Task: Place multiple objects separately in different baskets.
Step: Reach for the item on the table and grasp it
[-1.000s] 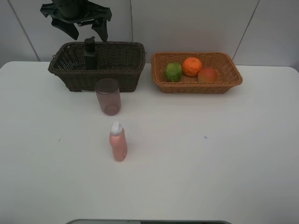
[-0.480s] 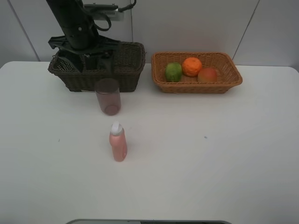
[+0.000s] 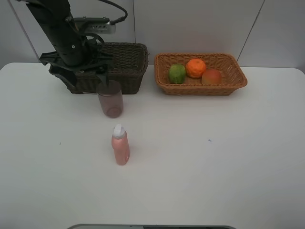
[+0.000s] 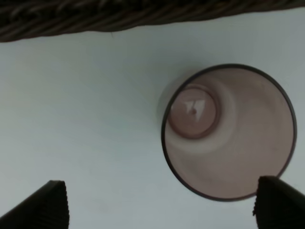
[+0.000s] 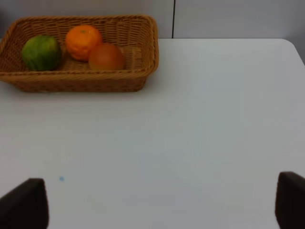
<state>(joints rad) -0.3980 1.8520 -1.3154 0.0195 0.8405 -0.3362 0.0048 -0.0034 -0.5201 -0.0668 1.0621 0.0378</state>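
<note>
My left gripper (image 3: 78, 74) is open and empty, low over the front of the dark brown basket (image 3: 128, 59), beside the translucent pink cup (image 3: 110, 99). In the left wrist view the upright cup (image 4: 228, 131) lies between the open fingertips (image 4: 52, 205), nearer one side. The pink white-capped bottle (image 3: 120, 145) stands in front of the cup. The orange (image 3: 196, 67), the green fruit (image 3: 177, 73) and the red-yellow fruit (image 3: 212, 76) lie in the light basket (image 3: 228, 87). The black pump bottle is hidden behind the left arm. My right gripper (image 5: 157, 205) is open and empty.
The white table (image 3: 214, 157) runs wide in front of both baskets. The dark basket's woven wall (image 4: 143, 14) stands close behind the cup. In the right wrist view the light basket (image 5: 147, 45) with its three fruits is far off.
The left arm has come down and forward from above the dark basket to its front side, over the cup. The pump bottle is now hidden behind it.
</note>
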